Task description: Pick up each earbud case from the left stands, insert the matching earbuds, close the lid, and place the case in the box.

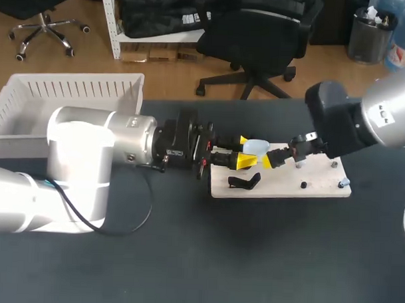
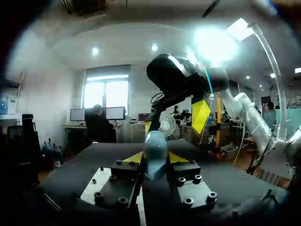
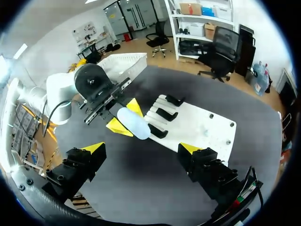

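Bench: dark bench (image 1: 185, 257) is carrying a white board (image 1: 301, 188) with black stands (image 1: 245, 181); a white box (image 1: 31, 92) is sitting at its left rear.
Left gripper (image 1: 246, 152): fingers are clamping the pale blue earbud case (image 1: 257, 147) over the board.
Right gripper (image 3: 141, 148): fingers are standing wide apart, close to the case.

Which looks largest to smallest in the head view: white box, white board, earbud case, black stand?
Largest: white box
Next: white board
Smallest: earbud case and black stand, which look about alike, so I leave them unranked.
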Action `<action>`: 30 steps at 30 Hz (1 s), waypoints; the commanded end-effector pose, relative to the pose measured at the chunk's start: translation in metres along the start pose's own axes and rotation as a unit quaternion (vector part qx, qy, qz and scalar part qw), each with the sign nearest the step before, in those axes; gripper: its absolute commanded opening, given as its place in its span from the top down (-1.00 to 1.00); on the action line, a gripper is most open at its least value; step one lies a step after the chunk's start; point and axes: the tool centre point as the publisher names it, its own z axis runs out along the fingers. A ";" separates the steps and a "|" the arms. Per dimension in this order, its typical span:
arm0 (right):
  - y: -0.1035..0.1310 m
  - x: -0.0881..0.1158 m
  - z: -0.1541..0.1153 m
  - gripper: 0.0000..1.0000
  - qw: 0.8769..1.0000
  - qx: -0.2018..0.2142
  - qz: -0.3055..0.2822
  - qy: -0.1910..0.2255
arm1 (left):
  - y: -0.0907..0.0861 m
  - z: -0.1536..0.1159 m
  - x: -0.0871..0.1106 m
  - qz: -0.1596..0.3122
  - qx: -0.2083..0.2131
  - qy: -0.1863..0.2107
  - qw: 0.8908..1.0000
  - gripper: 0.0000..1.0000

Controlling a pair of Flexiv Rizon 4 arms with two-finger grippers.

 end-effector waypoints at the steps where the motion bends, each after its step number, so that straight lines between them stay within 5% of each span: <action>1: 0.000 -0.007 0.013 -1.00 1.000 0.001 0.001 0.003 | 0.001 0.000 0.001 0.000 0.001 -0.001 1.000 1.00; 30: -0.018 -0.020 0.026 -1.00 1.000 0.012 0.027 0.008 | 0.001 0.000 0.001 0.000 0.001 -0.001 1.000 1.00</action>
